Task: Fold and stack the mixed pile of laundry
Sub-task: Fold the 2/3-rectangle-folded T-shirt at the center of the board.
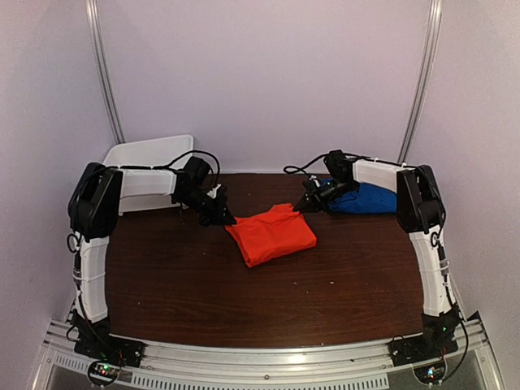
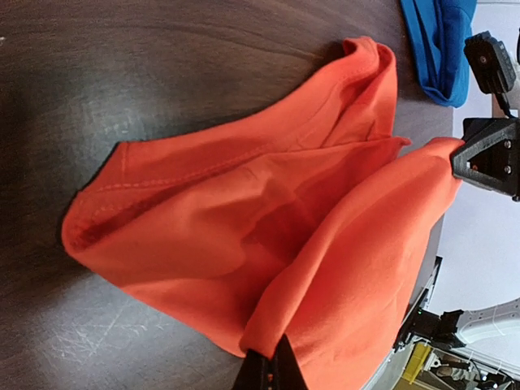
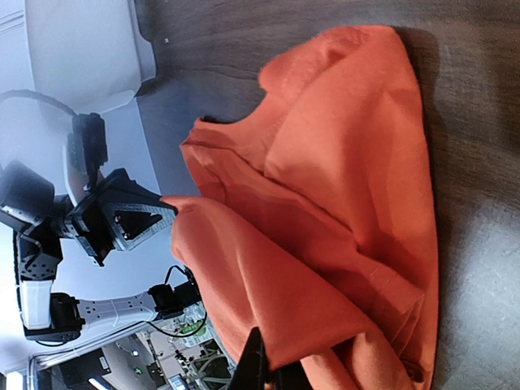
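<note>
Both ends pinched. Left end effector (image 1: 221, 218) is closed tight on one far-side corner of the orange-red T-shirt (image 1: 272, 236), and right end effector (image 1: 305, 205) is closed on the other. That edge is lifted; the rest lies mid table (image 1: 203, 301), already part folded. Blue garment (image 1: 370, 199) is bunched at far right, apart from the shirt. Step looks like bringing the far edge over toward the near edge. To do it well: move both arms together at the same height, hold the cloth taut between them, lay edge on edge, release only once flat. Risks: sagging middle, crooked fold.
</note>
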Motion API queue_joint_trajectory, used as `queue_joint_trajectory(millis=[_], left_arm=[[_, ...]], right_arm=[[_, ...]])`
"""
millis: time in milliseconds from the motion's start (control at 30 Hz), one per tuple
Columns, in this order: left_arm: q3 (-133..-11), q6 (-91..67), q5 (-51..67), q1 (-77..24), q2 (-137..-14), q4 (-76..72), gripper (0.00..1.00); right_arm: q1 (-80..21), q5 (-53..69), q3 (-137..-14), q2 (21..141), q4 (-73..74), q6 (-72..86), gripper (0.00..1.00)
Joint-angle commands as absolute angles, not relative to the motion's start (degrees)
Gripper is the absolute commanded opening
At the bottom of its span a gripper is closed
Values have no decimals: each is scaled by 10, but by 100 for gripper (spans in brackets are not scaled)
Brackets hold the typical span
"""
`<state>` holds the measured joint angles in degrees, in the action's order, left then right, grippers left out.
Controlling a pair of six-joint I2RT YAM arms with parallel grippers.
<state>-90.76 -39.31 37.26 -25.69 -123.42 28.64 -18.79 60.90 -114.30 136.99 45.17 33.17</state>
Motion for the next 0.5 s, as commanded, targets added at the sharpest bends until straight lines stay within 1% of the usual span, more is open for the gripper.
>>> queue_joint_trajectory(millis=[0,100,267,467], left_arm=[[-898,-395,352,-254,-1251,253,0],[-899,-372,342,-263,-1265,253,0],[-871,-340,333,-290,-1268,261,0],[-751,-328,341,-312,-1174,230,0]], right_arm=[[-195,621,-1154,1407,445,316,0],[-201,595,-1104,1398,466,274,0],[-221,578,-947,1314,413,264,0],[-268,562,-718,1159,345,289,0]])
